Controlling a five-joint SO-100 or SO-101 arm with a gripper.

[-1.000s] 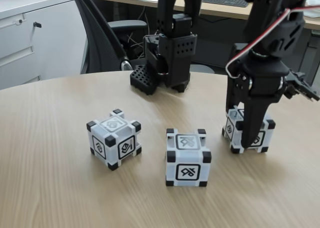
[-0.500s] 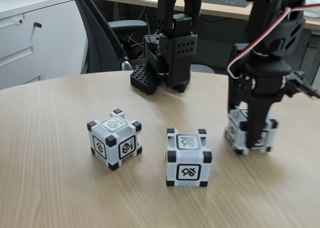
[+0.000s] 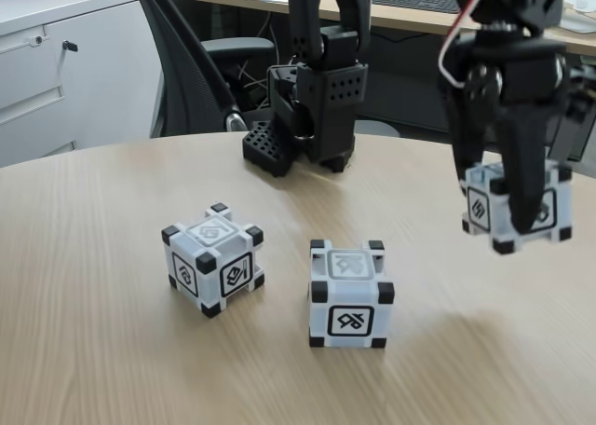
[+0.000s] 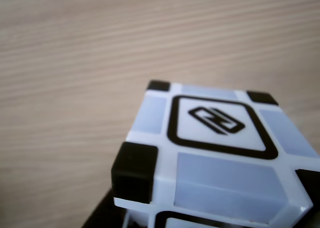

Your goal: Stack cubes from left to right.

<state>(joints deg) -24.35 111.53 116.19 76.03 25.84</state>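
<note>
While our gripper (image 3: pixel 518 222) clamps the right cube (image 3: pixel 517 211) clear above the table (image 3: pixel 93 350), we judge the stack target to be the middle cube (image 3: pixel 350 294), down to the left in the fixed view, with the left cube (image 3: pixel 212 257) beyond.

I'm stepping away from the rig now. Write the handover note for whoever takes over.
Gripper: shut on the right cube, held clear of the table at the right of the fixed view; the wrist view shows its top face close up.
Left cube and middle cube: on the table, apart from each other, untouched.
Done: one cube picked up.
Left: nothing is stacked yet. Set the held cube on another, then add the third.
</note>
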